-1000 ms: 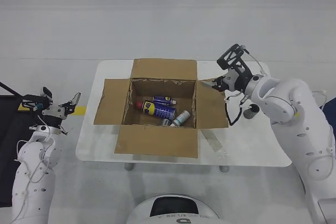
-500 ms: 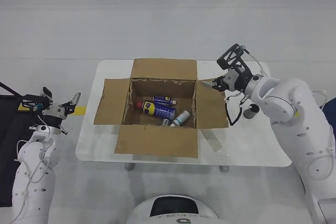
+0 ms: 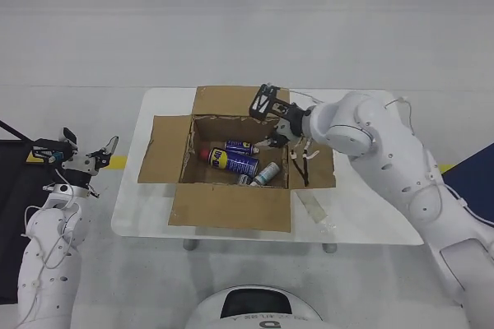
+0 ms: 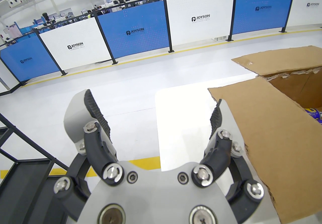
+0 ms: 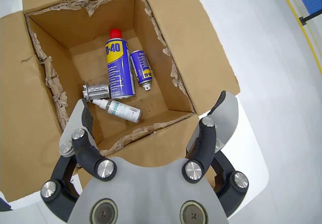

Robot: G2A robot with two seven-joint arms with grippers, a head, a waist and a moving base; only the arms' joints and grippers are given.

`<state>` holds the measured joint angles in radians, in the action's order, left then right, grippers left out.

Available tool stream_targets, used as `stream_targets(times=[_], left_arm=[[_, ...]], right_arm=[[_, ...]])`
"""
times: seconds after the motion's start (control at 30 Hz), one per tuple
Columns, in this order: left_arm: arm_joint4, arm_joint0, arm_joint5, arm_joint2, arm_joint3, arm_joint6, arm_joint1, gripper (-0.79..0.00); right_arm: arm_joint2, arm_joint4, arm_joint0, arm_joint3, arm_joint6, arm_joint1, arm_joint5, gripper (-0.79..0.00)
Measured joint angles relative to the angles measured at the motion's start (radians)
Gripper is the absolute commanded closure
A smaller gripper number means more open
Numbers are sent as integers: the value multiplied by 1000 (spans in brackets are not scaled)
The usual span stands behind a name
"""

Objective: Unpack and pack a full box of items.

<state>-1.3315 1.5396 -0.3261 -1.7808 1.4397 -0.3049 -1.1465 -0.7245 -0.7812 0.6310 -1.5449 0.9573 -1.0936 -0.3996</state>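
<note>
An open cardboard box (image 3: 230, 206) (image 5: 176, 21) (image 4: 264, 119) stands mid-table with its flaps spread. On its floor lie a large blue spray can with a red cap (image 5: 118, 64) (image 3: 229, 159), a smaller blue can (image 5: 142, 69) (image 3: 241, 147), a white spray bottle (image 5: 120, 109) (image 3: 267, 173) and a grey metal part (image 5: 96, 91). My right gripper (image 5: 156, 112) (image 3: 273, 136) hangs open over the box's right inner edge, nothing between its fingers. My left gripper (image 4: 153, 112) (image 3: 76, 150) is open and empty, off the table's left side.
The white table (image 3: 370, 222) has bare room to the right of the box and a strip at the left (image 3: 136, 206). A black frame (image 4: 22, 164) stands on the floor beside the left arm. Fence panels (image 4: 141, 31) line the far floor.
My right arm has swung left from beyond the box's right flap to above the box opening. The left arm has stayed still.
</note>
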Motion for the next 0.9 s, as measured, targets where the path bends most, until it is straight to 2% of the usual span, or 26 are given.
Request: stream_targets(times=[0.2,0.4,0.47,0.57,0.67,0.77,0.8,0.9], left_arm=[[0,0,0,0,0,0,0,-785],[0,0,0,0,0,0,0,-785],[0,0,0,0,0,0,0,-785],[0,0,0,0,0,0,0,-785],[0,0,0,0,0,0,0,-785],[0,0,0,0,0,0,0,-785],[0,0,0,0,0,0,0,-785],[0,0,0,0,0,0,0,-785]], right_arm=[[196,29,-113,167,-6,-105,35,-776],[332,57,-181,307,4,-210,30,-776],[355,76,-197,351,9,-238,21,-779],[379,118,-220,430,22,-280,-3,-720],[406,137,-233,502,28,-320,-13,-723],[437,137,-240,573,24,-364,-23,-739],[450,130,-243,602,15,-383,-23,-711],[480,93,-246,677,-23,-430,-11,-696]])
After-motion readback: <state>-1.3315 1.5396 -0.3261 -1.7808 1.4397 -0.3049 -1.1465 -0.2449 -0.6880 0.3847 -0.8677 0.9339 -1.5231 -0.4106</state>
